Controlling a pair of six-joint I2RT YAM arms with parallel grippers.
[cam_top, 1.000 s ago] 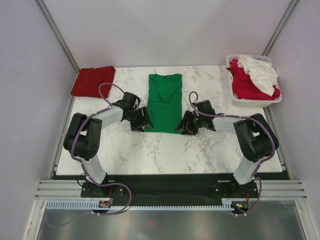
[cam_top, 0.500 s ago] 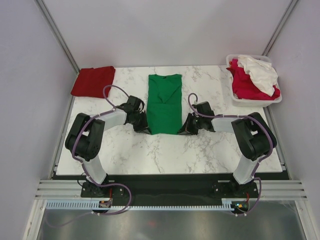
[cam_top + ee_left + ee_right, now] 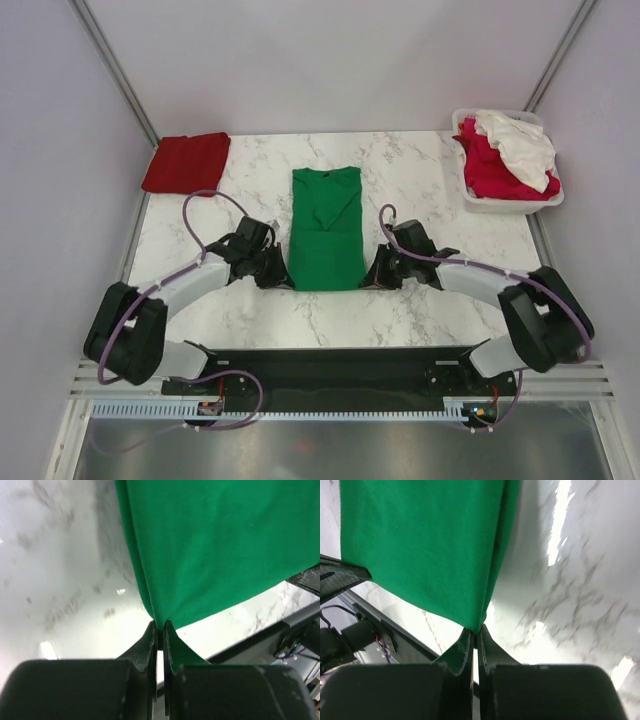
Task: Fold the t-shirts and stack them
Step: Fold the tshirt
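Centre of the top view: green t-shirt (image 3: 325, 230), folded narrow, flat on the marble table (image 3: 430, 310). Left gripper (image 3: 278, 272) clamped on its lower left corner, right gripper (image 3: 372, 272) on its lower right. Upper left: folded dark red t-shirt (image 3: 186, 162). Upper right: crimson-pink t-shirt (image 3: 492, 175) and white t-shirt (image 3: 518, 145) heaped in the white basket (image 3: 510, 205).

- A robot test cell in a lab: plain pale panel walls (image 3: 330, 60) close in the space beyond and to either side of the left pincer (image 3: 287, 282) and right pincer (image 3: 366, 282).
- Bare aluminium struts (image 3: 115, 72) rise in the far corners, well beyond both pincers.
- The marble-patterned table (image 3: 250, 310) beneath them ends, on their near side, at a black mounting plate (image 3: 330, 365) and a slotted cable duct (image 3: 330, 412).
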